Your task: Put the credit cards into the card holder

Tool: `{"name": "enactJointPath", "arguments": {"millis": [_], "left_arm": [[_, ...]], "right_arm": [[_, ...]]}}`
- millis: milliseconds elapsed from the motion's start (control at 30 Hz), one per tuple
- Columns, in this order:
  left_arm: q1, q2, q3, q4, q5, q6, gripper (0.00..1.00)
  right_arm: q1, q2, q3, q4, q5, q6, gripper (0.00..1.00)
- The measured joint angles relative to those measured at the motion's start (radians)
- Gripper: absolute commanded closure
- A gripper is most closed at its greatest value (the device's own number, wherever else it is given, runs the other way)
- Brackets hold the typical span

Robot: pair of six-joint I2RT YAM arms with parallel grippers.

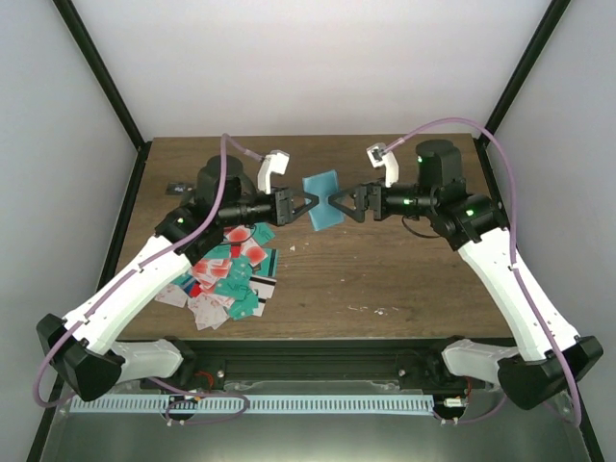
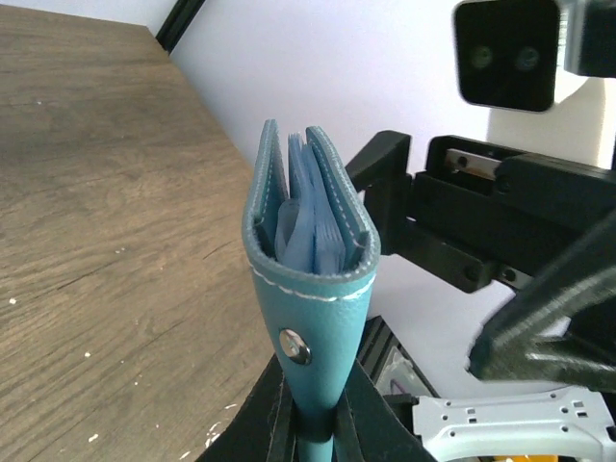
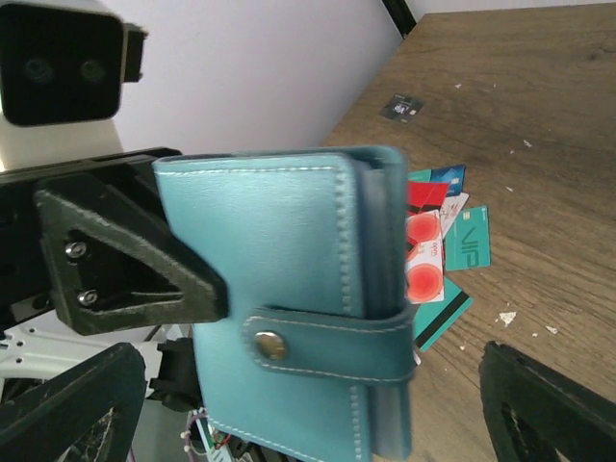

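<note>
The card holder, a teal-blue wallet with its tab snapped shut, hangs in the air above the table's far middle. My left gripper is shut on its left edge; in the left wrist view the card holder rises from between the clamped jaws of that gripper, inner sleeves showing at its top. My right gripper stands open just right of it, touching nothing. In the right wrist view the card holder fills the space between the wide-spread jaws. The credit cards lie heaped on the table at the left, red, teal and white.
A small dark object lies near the table's far left corner. Black frame posts rise at both back corners against white walls. White specks dot the wooden table right of the middle.
</note>
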Motion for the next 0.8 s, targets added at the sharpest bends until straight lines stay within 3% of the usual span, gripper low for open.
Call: {"name": "enactJointPath", "arguments": {"millis": [233,533,800], "left_arm": [[0.0,0.006,0.014,-0.048,-0.016,0.016,0.96],[0.005,0.007,0.018,-0.09,-0.033,0.033,0.96],[0.005,0.007,0.018,-0.105,-0.045,0.041,0.96]], "right_arm": [[0.09,0.056,0.063,-0.047,0.106,-0.014,0.15],[0.151,0.113,0.101,-0.089,0.237,-0.016,0.47],[0.157,0.117,0.105,-0.106,0.277,-0.027,0.49]]}}
